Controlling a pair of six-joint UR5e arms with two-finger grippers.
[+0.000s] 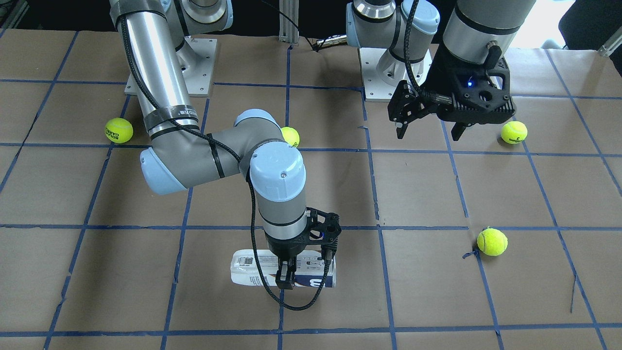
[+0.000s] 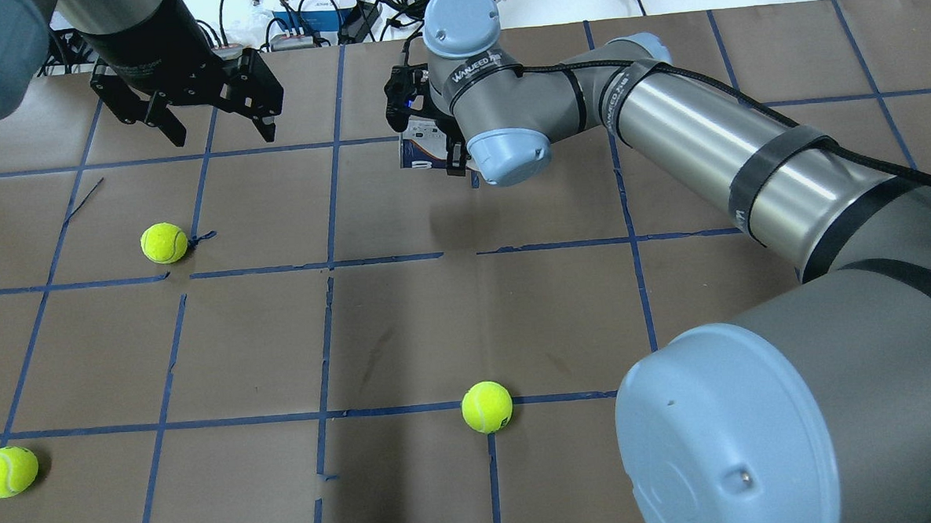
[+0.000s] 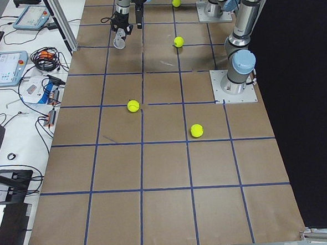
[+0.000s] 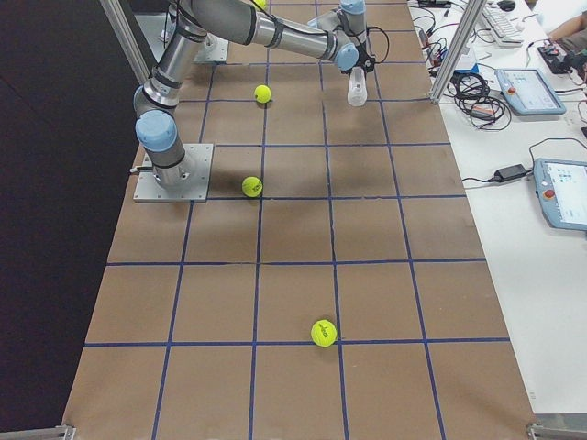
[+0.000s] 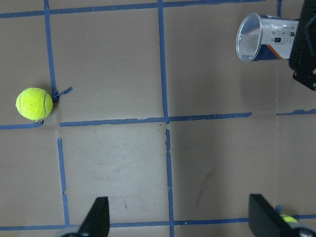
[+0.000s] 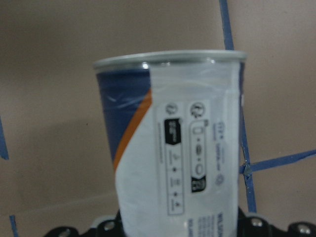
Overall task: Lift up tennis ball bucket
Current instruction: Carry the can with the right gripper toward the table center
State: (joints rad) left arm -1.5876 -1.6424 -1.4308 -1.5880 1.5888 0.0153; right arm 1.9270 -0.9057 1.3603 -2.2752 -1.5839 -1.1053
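Note:
The tennis ball bucket (image 1: 252,272) is a clear tube with a white and navy label, held horizontal low over the brown paper. My right gripper (image 1: 285,282) comes down from above and is partly open around its middle. In the right wrist view the bucket (image 6: 177,148) fills the frame with its metallic rim at the top. I cannot tell whether it touches the table. My left gripper (image 1: 430,133) hangs open and empty above the table, well away from the bucket. The left wrist view shows the bucket's open end (image 5: 264,37) at the top right.
Several yellow-green tennis balls lie loose on the table: one near the left gripper (image 1: 514,132), one on a tape crossing (image 1: 492,241), one behind the right arm's elbow (image 1: 290,136) and one at the far side (image 1: 119,130). Blue tape lines grid the paper.

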